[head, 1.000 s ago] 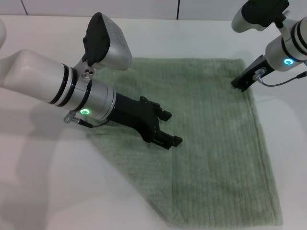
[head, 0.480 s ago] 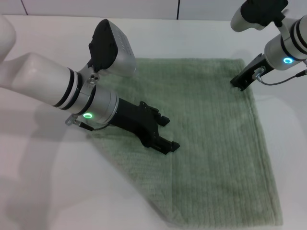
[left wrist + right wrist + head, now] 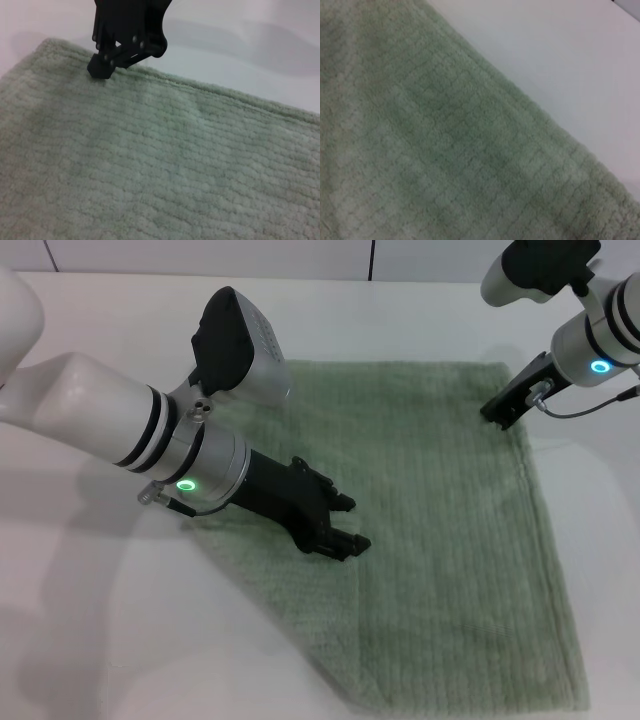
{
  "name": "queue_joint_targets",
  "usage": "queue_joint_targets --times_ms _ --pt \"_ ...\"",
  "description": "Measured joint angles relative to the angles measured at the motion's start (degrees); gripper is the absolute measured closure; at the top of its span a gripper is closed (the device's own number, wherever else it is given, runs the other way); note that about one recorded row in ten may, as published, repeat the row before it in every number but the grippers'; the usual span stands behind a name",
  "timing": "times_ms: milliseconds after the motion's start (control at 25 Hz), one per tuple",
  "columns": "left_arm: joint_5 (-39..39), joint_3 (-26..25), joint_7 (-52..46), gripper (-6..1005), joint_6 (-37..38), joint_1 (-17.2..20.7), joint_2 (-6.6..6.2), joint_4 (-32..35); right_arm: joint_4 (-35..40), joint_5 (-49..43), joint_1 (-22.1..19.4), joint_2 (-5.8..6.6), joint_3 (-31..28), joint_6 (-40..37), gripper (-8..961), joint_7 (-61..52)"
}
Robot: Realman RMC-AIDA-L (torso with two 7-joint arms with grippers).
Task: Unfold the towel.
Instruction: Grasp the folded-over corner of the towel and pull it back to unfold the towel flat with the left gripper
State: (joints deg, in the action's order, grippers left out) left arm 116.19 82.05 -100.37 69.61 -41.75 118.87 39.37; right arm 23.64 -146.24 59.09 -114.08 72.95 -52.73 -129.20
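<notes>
Looks like a robot lab / test bench, not a home. Plain white counter with a single sage-green towel spread on it, white panelled wall behind with thin dark seams. Two white-and-silver arms with green and blue status LEDs, an exposed cable on the right arm, and black claws, left claw and right claw, over the cloth.

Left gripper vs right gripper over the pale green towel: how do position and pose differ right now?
The left gripper sits over the middle of the pale sage-green ribbed terry towel, reaching inward at a low slant. The right gripper is at the towel's far right corner, its tip down at the hem, as the left wrist view also shows. Both are black and low against the cloth.
</notes>
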Motion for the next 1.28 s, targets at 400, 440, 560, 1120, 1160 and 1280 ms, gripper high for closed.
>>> queue_joint_targets --times_ms 400,440,560,1120,1160,1280 --pt "0.6 -0.4 -0.4 602 1.7 0.0 -0.18 0.7 0.0 -0.1 -0.2 0.0 0.0 0.0 932 0.0" --pt "0.7 -0.5 -0.4 648 2.0 0.0 -0.2 0.7 0.0 -0.1 -0.2 0.0 0.0 0.0 931 0.0" --pt "0.7 -0.7 -0.6 785 2.6 0.1 -0.3 0.7 0.0 -0.2 -0.2 0.0 0.0 0.0 927 0.0" --pt "4.6 -14.0 -0.7 968 17.8 1.1 -1.63 4.4 0.0 -0.3 -0.3 0.0 0.0 0.4 910 0.0" --pt "6.6 -17.4 -0.7 966 21.0 1.2 -2.25 4.6 0.0 -0.3 -0.3 0.0 0.1 0.4 909 0.0" --pt "8.8 -21.4 -0.7 963 23.7 1.2 -2.94 4.8 0.0 -0.3 -0.3 0.0 0.2 0.4 905 0.0"
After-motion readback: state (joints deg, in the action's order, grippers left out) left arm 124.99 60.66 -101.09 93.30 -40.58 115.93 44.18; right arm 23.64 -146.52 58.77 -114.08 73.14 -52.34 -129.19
